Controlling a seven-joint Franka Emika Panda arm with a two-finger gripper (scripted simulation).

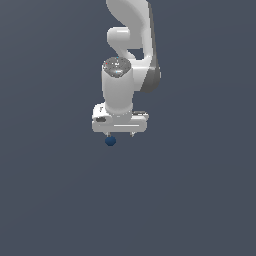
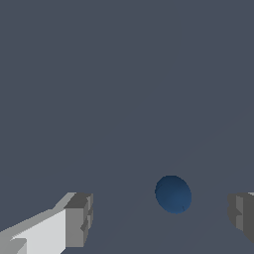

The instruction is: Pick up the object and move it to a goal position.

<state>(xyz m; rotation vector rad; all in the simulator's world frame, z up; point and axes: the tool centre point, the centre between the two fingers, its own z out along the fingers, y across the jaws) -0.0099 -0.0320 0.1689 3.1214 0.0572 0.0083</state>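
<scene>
Risk: nudging the ball [image 2: 173, 194] sideways if closing off-centre, since it is sitting nearer one finger [image 2: 242, 214] than the other.
Ball: resting on the plain grey floor [image 1: 60, 200], lying between the fingertips, touching neither.
Gripper [image 1: 120, 134]: hanging spread wide, gripping nothing.

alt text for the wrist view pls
A small, smooth dark blue ball sits between the two grey fingertips of the white end effector, whose jaws are open and not touching it. Behind is plain dark grey-blue ground.
</scene>
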